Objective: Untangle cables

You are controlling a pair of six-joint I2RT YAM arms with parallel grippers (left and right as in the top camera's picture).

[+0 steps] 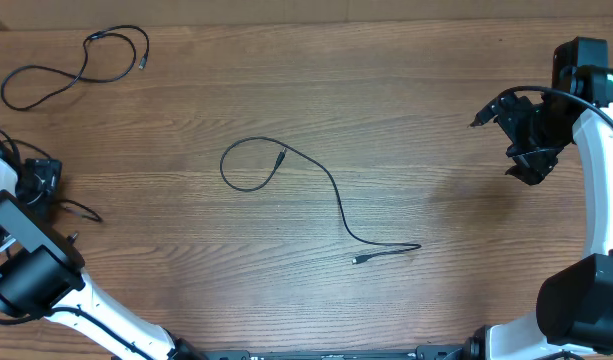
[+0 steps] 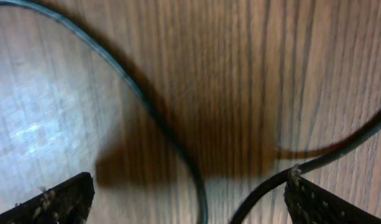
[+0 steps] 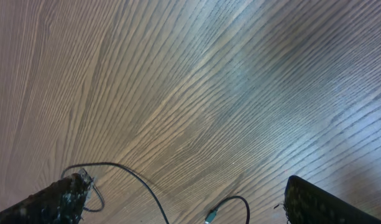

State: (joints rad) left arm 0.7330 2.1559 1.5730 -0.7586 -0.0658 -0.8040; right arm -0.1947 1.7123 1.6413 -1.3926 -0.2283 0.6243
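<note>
Although all three rest on the same brown wood-grain surface (image 1: 406,100), the thin black cables lie well apart from one another. The middle cable (image 1: 331,195) curls into a small loop near the centre, then trails toward the near edge and ends in a small plug (image 1: 358,260). The far-left cable (image 1: 81,70) sits in loose loops at the far left corner. A third cable (image 1: 81,211) — only partly visible — lies just beside the black two-finger left hand (image 1: 41,180). In the left wrist view two dark strands cross the wood between its fingertips (image 2: 53,202), one running up to the edge of a fingertip; whether it touches I cannot tell. The left hand is spread wide and grips nothing. The black right hand (image 1: 531,160), at the far right side and well away from every cable, is also spread fully and empty — its wrist view shows a curve of thin cable and a plug end on the wood beyond the fingertips.
</note>
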